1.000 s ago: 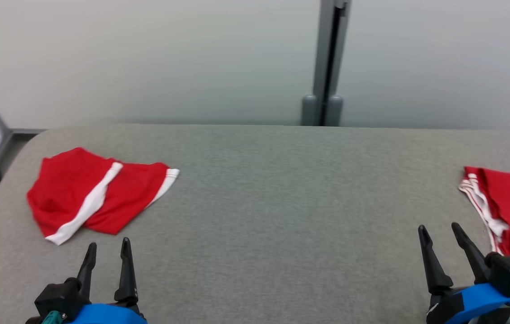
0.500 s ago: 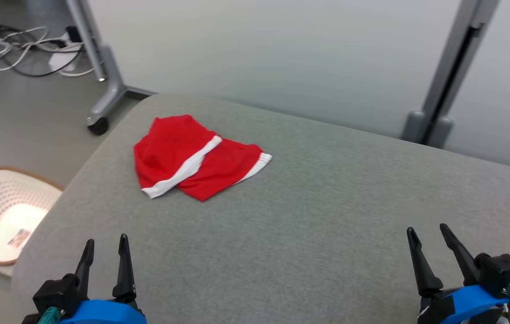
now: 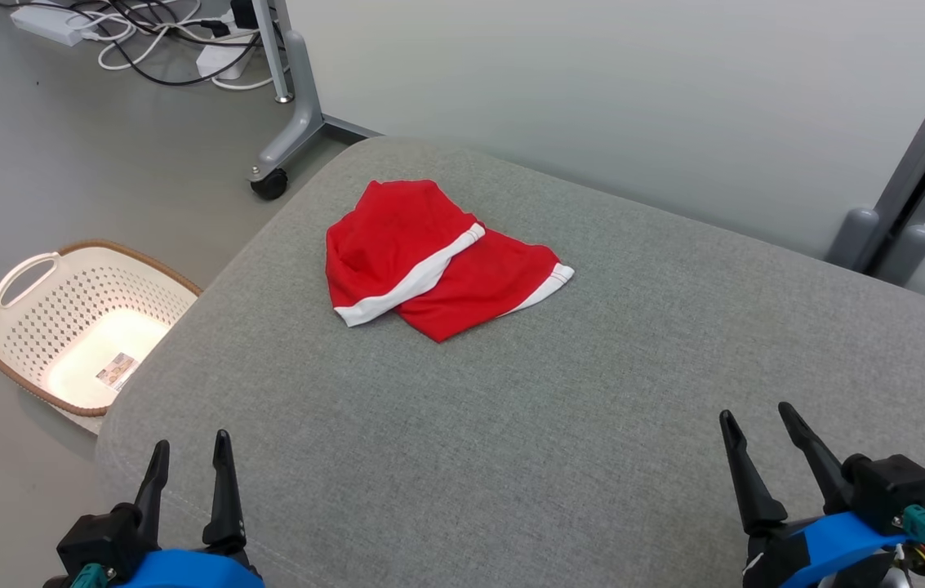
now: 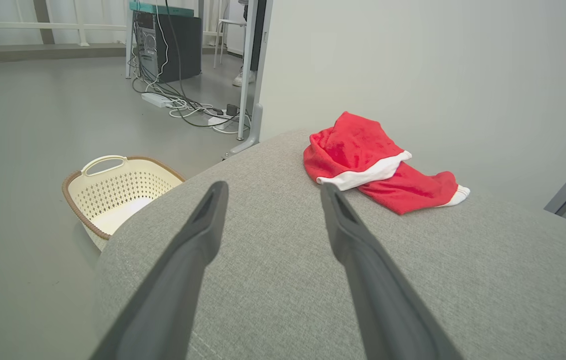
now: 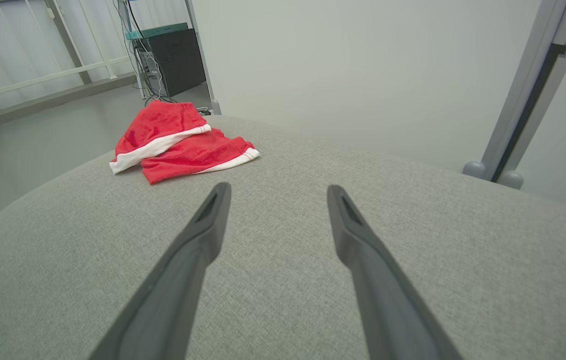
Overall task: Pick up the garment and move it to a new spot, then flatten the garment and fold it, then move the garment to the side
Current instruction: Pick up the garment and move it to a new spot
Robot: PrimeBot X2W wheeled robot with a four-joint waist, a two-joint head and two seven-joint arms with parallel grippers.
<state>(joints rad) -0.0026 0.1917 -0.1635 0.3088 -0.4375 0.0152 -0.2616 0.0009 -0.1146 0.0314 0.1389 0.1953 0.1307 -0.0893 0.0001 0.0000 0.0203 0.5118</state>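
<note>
A pair of red shorts (image 3: pixel 438 261) with white trim lies folded over itself on the grey fabric-covered worktop (image 3: pixel 511 425), towards its far left corner. One white band runs diagonally across the top layer, and another edges the hem that points to the right. The cloth sits slightly rumpled and nothing is touching it.

The left gripper (image 3: pixel 193 441) hovers over the near left edge of the worktop with its jaws released and spread apart, grasping nothing. The right gripper (image 3: pixel 755 411) hovers at the near right, its jaws likewise parted and empty. Both are well apart from the shorts. In the left wrist view the shorts (image 4: pixel 362 150) lie ahead and to the right of the fingers; in the right wrist view they (image 5: pixel 173 135) lie ahead and to the left.

On the floor beside the worktop's left edge stands a cream perforated laundry basket (image 3: pixel 86 294) with a brown rim. Beyond it a stand's castor (image 3: pixel 269 184) rests near a tangle of cables (image 3: pixel 160 33). A grey post (image 3: pixel 919 163) rises at the far right.
</note>
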